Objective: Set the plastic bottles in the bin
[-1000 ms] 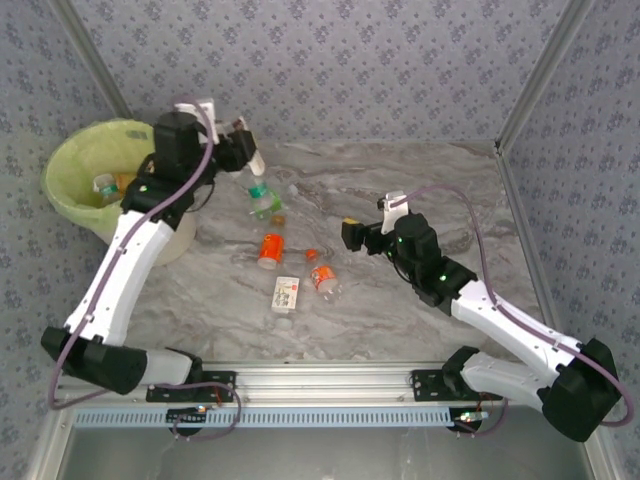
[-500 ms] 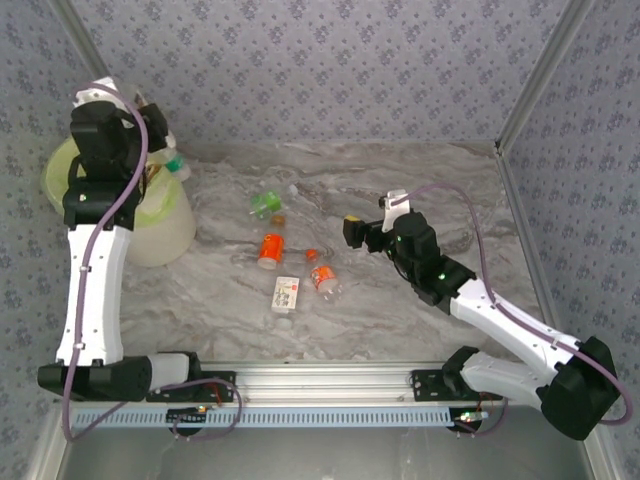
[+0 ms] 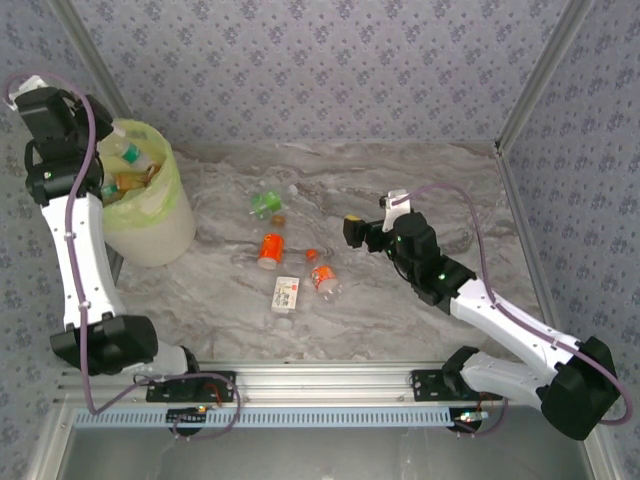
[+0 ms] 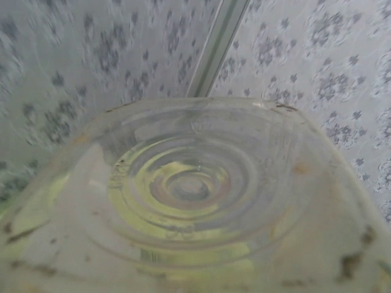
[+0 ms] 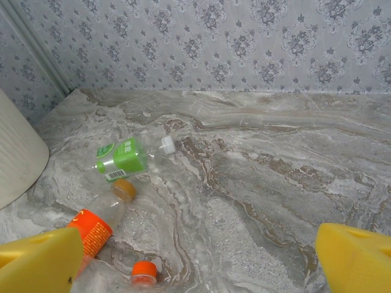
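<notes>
My left gripper (image 3: 108, 152) is up at the far left, over the mouth of the bin (image 3: 165, 225), and is shut on a clear plastic bottle (image 3: 128, 153). That bottle's ribbed base (image 4: 189, 183) sits right against the left wrist camera. More bottles lie inside the bin (image 3: 135, 180). On the table lie a green-label bottle (image 3: 265, 203) (image 5: 125, 155), an orange-label bottle (image 3: 271, 248) (image 5: 95, 229), a white-label bottle (image 3: 287, 292) and an orange-capped bottle (image 3: 324, 278) (image 5: 144, 271). My right gripper (image 3: 350, 232) (image 5: 198, 268) hovers open to their right, with nothing between its yellow fingers (image 5: 36, 262).
Patterned walls with metal corner posts (image 3: 530, 80) enclose the marble table (image 3: 400, 170). The bin's white side (image 5: 15, 159) stands at the left of the right wrist view. Bare marble stretches to the right of the bottles and behind them.
The left arm has swung left from above the table to over the bin, carrying its bottle. The right arm and the bottles on the table have not moved.
</notes>
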Robot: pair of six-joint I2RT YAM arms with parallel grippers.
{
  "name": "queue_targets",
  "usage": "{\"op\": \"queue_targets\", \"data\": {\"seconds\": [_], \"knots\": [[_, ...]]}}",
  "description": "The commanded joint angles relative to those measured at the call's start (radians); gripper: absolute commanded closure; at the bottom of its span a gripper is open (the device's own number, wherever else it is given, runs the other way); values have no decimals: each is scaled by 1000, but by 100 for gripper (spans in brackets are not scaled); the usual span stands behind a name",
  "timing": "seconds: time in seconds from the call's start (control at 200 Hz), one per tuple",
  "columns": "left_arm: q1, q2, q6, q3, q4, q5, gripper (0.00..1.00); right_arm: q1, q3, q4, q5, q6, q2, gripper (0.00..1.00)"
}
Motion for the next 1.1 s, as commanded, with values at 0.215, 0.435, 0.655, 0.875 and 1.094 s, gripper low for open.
{"op": "queue_targets", "data": {"seconds": [0.215,0.435,0.655,0.875,1.094], "knots": [[19,99,-228,-42,-37,86,26,-3,10,-35,30,23,-27,0],[20,79,-250,-10,-82,102,0,-2,-12,-30,66,56,-44,0],[-1,14,-192,-27,-94,125,1,-4,-25,-25,115,87,-42,0],[-136,-70,-83,-100,-56,91,0,-5,-12,-61,159,113,-37,0],[-383,-67,132,-83,-50,40,0,-8,-8,-81,175,138,-39,0]]}}
